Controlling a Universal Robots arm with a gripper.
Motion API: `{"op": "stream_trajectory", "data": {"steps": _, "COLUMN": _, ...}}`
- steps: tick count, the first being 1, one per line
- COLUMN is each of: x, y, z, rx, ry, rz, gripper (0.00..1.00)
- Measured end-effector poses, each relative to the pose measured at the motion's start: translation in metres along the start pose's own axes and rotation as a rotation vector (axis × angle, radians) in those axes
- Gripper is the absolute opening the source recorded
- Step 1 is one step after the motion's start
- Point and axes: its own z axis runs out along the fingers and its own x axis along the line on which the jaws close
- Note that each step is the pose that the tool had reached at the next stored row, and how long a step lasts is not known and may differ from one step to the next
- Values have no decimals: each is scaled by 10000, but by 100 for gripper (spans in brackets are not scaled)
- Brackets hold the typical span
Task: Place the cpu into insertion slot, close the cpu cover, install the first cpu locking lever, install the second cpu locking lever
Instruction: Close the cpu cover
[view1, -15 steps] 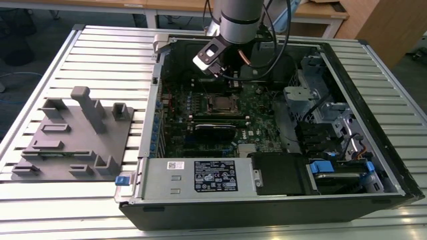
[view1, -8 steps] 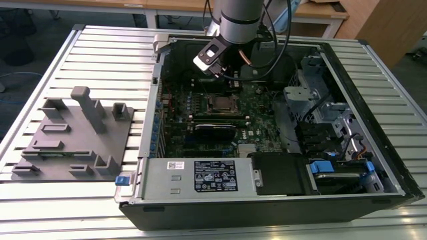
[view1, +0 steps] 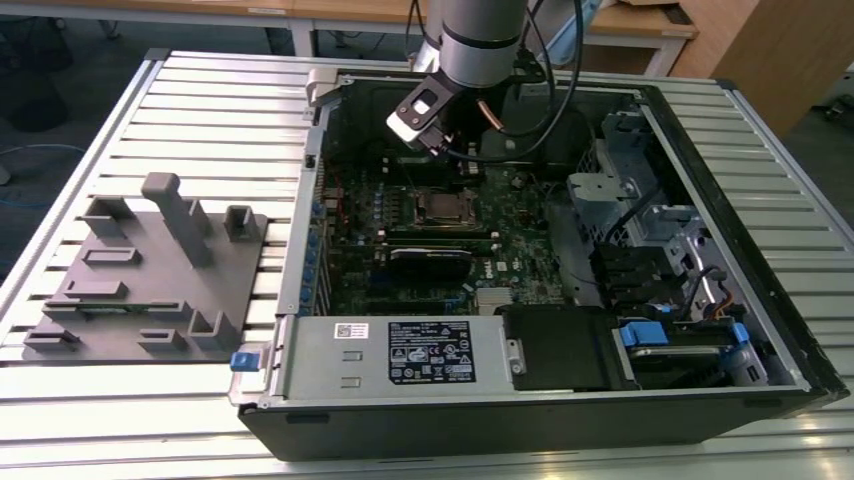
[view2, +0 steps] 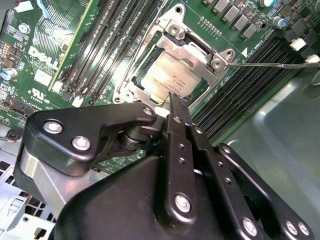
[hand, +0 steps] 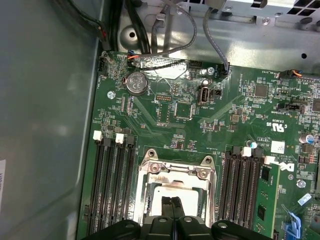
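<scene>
CPU (view2: 170, 80) sits in its socket (view2: 131, 85) just ahead of the claw (view2: 175, 102) tips, cover (view2: 192, 50) down over it. Claw pinched fully shut, holding nothing. Thin lever (view2: 265, 64) out to one side looks unlatched; prob. best pushed w/ closed tips, keeping off the CPU.

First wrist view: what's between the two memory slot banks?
In the first wrist view, the insertion slot, its cpu cover down around the cpu, with the shut gripper over it.
</scene>
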Motion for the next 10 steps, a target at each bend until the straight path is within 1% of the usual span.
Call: {"op": "stream_trajectory", "data": {"steps": 10, "x": 0, "y": 0, "z": 0, "rx": 0, "ry": 0, "rz": -5, "gripper": 10}}
